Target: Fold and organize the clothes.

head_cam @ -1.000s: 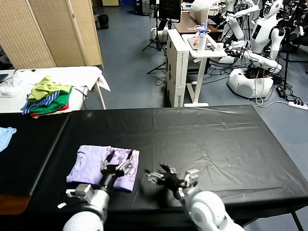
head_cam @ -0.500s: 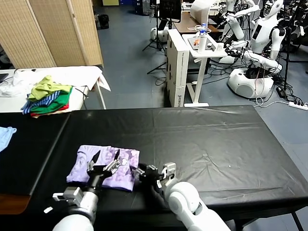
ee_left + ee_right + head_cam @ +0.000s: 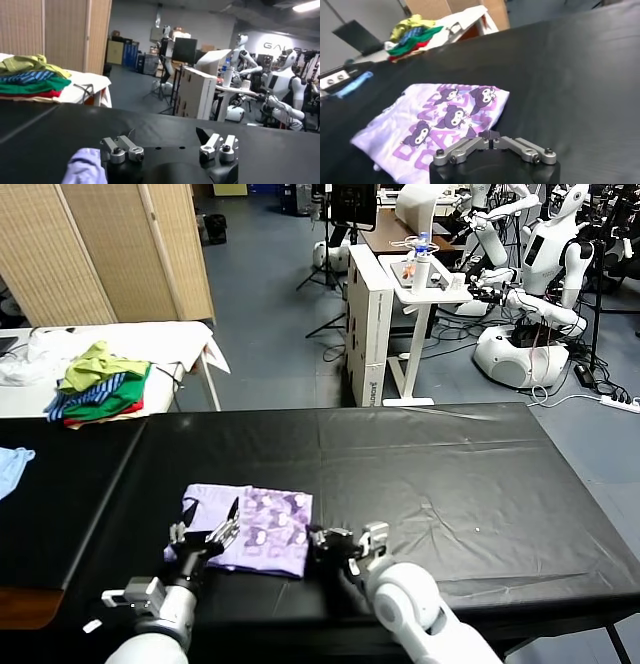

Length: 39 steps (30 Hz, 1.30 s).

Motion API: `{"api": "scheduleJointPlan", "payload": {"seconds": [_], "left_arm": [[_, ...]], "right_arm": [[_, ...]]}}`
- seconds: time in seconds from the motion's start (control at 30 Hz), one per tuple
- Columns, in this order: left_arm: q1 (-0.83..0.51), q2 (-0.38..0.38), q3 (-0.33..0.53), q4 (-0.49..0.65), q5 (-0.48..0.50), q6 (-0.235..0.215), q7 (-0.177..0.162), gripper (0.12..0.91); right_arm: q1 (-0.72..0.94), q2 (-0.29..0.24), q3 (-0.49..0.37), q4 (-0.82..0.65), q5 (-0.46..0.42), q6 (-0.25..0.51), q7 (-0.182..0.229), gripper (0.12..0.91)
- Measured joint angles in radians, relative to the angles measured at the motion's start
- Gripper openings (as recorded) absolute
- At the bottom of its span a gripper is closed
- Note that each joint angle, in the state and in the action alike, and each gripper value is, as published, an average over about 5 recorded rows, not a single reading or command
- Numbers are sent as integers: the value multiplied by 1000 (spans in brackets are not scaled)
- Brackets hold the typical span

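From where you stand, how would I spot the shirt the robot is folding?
Find the long black table. On its near edge, just ahead of the robot's two hands, lies a folded lavender T-shirt with purple cartoon prints. The other clothes, green, yellow and striped, sit piled on a separate white table.

Glossy white rounded arm shells end in black wrists carrying silver, screw-studded metal fingers (image 3: 465,151)

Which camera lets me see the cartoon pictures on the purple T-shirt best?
The right wrist view: the T-shirt lies close, its printed characters clear. The head view shows it whole but the print small. The left wrist view catches only a plain lavender corner.
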Motion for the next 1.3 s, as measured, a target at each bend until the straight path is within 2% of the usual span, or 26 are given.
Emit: {"api": "scheduleJointPlan", "payload": {"seconds": [0.07, 0.33, 0.43, 0.53, 0.73, 0.87, 1.07, 1.2, 1.3], "left_arm": [[1, 0, 0, 6, 2, -12, -5, 907], [11, 17, 3, 8, 5, -27, -32, 907], [25, 32, 0, 9, 5, -59, -35, 907], [48, 51, -6, 9, -7, -83, -46, 907], [136, 97, -8, -32, -30, -67, -88, 907], [210, 130, -24, -72, -42, -57, -98, 907], [306, 161, -59, -131, -61, -34, -112, 907], [370, 172, -79, -165, -63, -26, -115, 907], [412, 177, -83, -187, -60, -13, -131, 907]], "right_arm": [[-9, -14, 16, 12, -16, 0, -4, 222], [-68, -54, 77, 74, -38, 17, -5, 715], [-97, -61, 101, 98, -58, 37, -5, 856], [-133, -71, 127, 126, -78, 70, -1, 900], [-253, -88, 207, 206, -101, 118, 3, 907], [-369, -87, 272, 279, -112, 148, 14, 907], [-525, -76, 323, 374, -155, 219, 82, 907], [-629, -63, 340, 420, -211, 291, 126, 907], [-718, -51, 351, 446, -246, 353, 165, 907]]}}
